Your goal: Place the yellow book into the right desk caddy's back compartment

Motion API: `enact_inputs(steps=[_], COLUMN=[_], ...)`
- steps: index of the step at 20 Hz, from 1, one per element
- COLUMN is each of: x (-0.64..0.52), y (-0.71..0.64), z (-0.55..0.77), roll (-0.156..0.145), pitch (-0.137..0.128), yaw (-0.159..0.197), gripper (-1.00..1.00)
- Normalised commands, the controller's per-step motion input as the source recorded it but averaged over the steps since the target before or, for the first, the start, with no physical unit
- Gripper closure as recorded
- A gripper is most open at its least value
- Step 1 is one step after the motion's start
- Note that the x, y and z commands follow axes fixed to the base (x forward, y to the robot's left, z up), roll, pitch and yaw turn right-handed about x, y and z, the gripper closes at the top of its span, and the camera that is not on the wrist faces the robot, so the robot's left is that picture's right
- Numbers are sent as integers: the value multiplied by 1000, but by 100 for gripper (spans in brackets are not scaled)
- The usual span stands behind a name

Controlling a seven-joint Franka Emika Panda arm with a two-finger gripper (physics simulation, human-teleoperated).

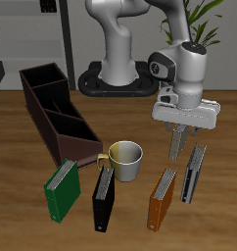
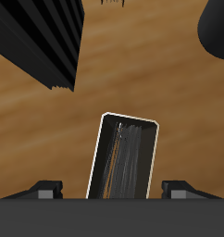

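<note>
A Franka arm's gripper [image 1: 178,135] is hanging over the yellow book [image 1: 176,149], which is standing near a tan mug [image 1: 125,160] and just behind a dark grey book [image 1: 194,174]. In the wrist view the gripper [image 2: 112,191] is straddling the yellow book [image 2: 124,157], fingers [image 2: 49,190] spread wider than it, with wood showing beside one. The right desk caddy [image 1: 54,125] is sitting well apart across the table, its back compartment [image 1: 40,76] farthest from the front edge.
</note>
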Motion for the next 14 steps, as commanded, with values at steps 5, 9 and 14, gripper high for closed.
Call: enact_inputs(steps=[5,9,14], x=[16,26,11], y=[-46,-100,-188], z=[-50,45,265], roll=[7,19,46], pitch=[7,-7,-28], yaw=[-2,10,70], gripper=[100,100,100])
